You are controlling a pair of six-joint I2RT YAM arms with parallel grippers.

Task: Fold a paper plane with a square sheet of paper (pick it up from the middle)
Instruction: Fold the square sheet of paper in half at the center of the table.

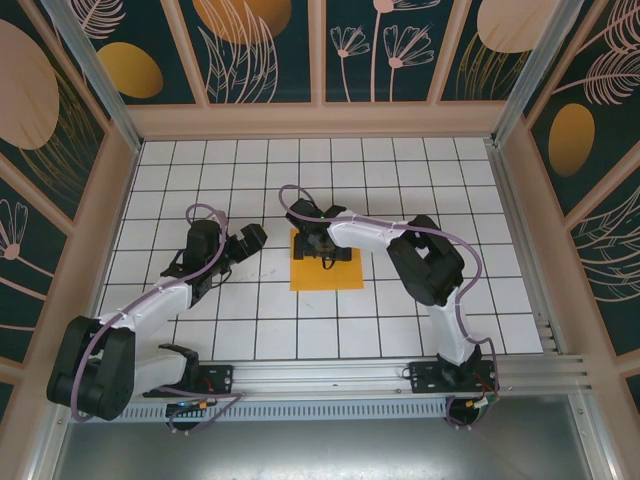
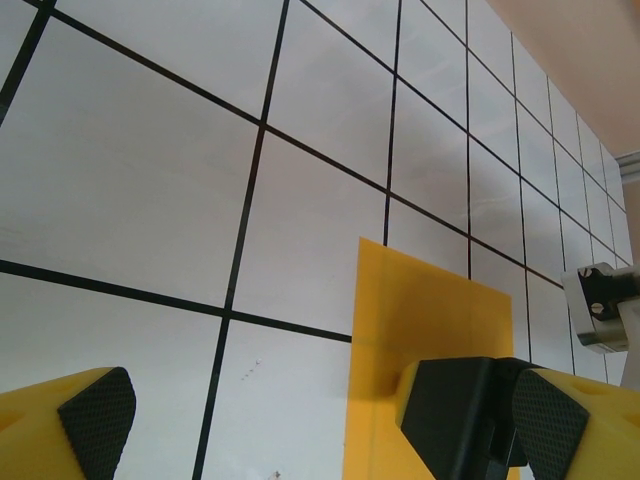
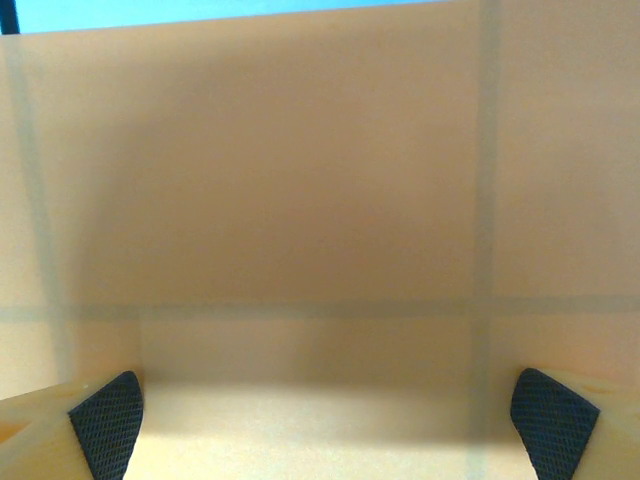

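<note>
Your left tool (image 1: 254, 239) and right tool (image 1: 322, 247) are gaping empty; pinching the flat square sheet of paper (image 1: 328, 276) off-centre is risking a crumple.

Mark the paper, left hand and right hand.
paper (image 1: 327, 279), top view, bare near edge.
left hand (image 1: 256, 238), top view, between fingertips.
right hand (image 1: 324, 249), top view, between fingertips.

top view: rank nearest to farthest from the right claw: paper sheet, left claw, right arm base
1. square sheet of paper, directly under the right claw
2. left claw, to its left, beside the sheet
3. right arm base, at the near edge
</note>
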